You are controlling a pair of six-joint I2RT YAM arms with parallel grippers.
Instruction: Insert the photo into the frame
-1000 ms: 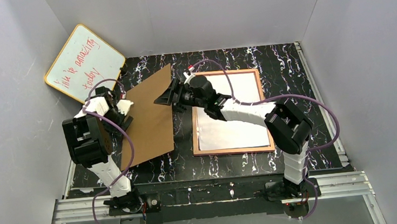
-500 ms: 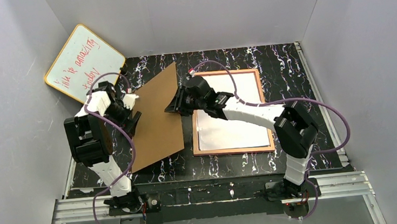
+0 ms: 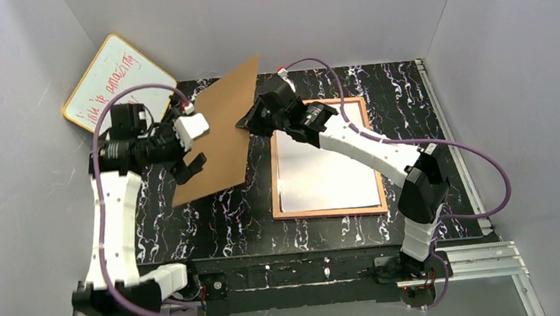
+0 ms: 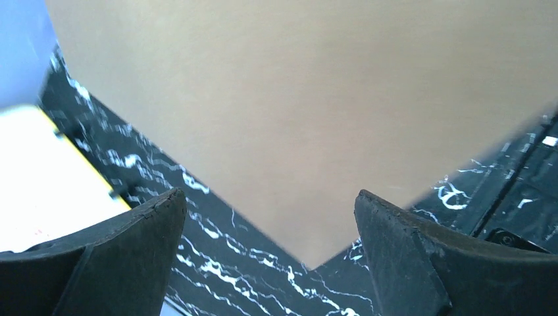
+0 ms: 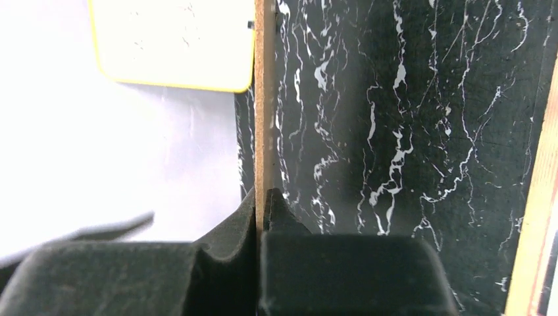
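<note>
The frame lies flat on the right of the table, its wood-coloured rim up. The photo rests inside it, showing only its plain white back. My right gripper is shut on the right edge of the brown backing board and holds it tilted above the table, left of the frame. In the right wrist view the board's thin edge runs up from between the pressed pads of the gripper. My left gripper stands open by the board's left side, a board corner seen between its spread fingers.
A yellow-edged whiteboard with red writing leans in the back left corner. Grey walls close in the table on three sides. A metal rail runs along the near edge by the arm bases.
My right gripper has shut on the board's right edge and lifted it toward the back. My left gripper has opened, let go of the board and risen.
</note>
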